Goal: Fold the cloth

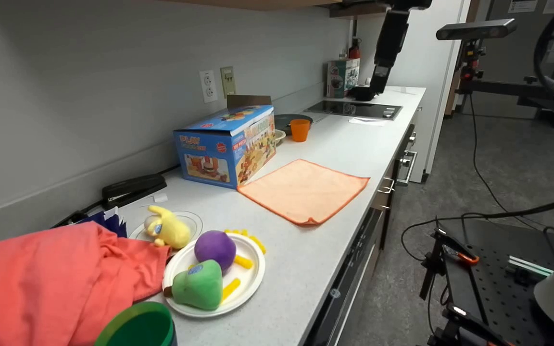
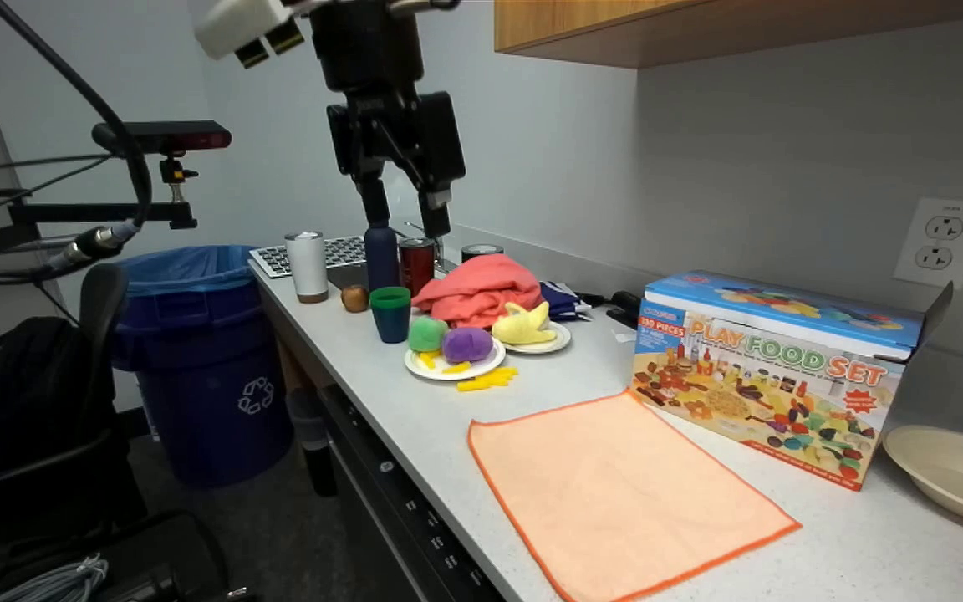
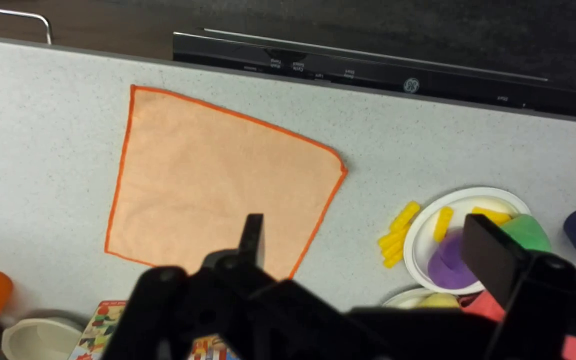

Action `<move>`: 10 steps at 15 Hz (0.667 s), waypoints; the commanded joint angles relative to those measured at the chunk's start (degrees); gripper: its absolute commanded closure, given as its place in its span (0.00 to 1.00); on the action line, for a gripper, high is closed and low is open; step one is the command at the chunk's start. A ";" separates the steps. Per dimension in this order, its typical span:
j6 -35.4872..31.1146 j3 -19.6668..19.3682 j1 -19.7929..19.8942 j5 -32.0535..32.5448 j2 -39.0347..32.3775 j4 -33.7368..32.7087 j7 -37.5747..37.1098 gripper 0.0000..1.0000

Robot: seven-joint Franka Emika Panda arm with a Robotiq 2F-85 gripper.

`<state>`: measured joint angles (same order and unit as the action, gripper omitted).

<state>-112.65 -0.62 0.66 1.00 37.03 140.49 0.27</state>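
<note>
A peach cloth with an orange hem lies flat and spread out on the white counter. It shows in both exterior views and in the wrist view. One corner near the counter's front edge looks slightly curled. My gripper is open and empty, high above the counter and apart from the cloth. It shows in both exterior views. In the wrist view the fingers are wide apart, and the left finger and gripper body hide part of the cloth's lower edge.
A play food box stands at one cloth corner. A white plate holds a purple and a green plush, with yellow sticks beside it. A red cloth heap, a green cup and an orange cup also stand on the counter.
</note>
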 commanded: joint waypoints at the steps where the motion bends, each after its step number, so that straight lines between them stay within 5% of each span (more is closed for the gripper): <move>1: -3.81 -0.35 -1.15 -2.09 -5.24 1.69 0.64 0.00; 10: -13.54 1.92 -5.38 -5.53 -22.63 0.68 3.58 0.00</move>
<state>-125.59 0.83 -3.32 -2.85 19.86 144.02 1.15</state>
